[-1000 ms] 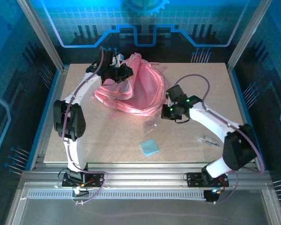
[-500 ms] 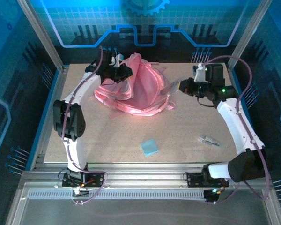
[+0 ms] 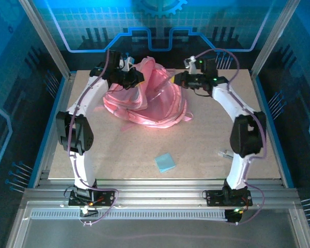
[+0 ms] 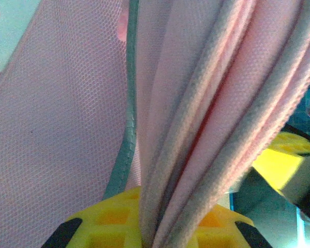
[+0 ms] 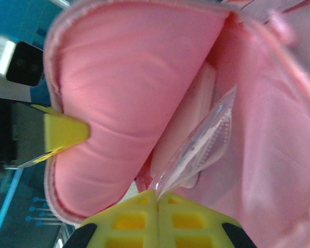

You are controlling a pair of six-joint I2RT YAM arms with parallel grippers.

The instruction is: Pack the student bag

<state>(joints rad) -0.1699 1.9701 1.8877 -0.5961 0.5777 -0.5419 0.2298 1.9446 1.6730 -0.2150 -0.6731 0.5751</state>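
The student bag [image 3: 155,103], a big soft pink backpack, lies at the back middle of the table with its mouth held open. My left gripper [image 3: 136,78] is shut on folds of the bag's rim fabric [image 4: 196,129] at its back left, holding that edge up. My right gripper [image 3: 177,79] hovers at the bag's back right, shut on one end of a clear plastic packet [image 5: 201,147]. The packet hangs into the bag's pink inside [image 5: 129,98]. A yellow fingertip [image 5: 67,130] of the left gripper shows at the rim.
A light blue square pad [image 3: 165,162] lies on the table's front middle. A small pale item [image 3: 228,154] lies at the front right beside the right arm's upright link. Metal frame posts stand at the table's back corners.
The right arm swung from the table's middle out to the right, then back to the bag's mouth, carrying the clear packet. The left gripper kept its hold on the rim.
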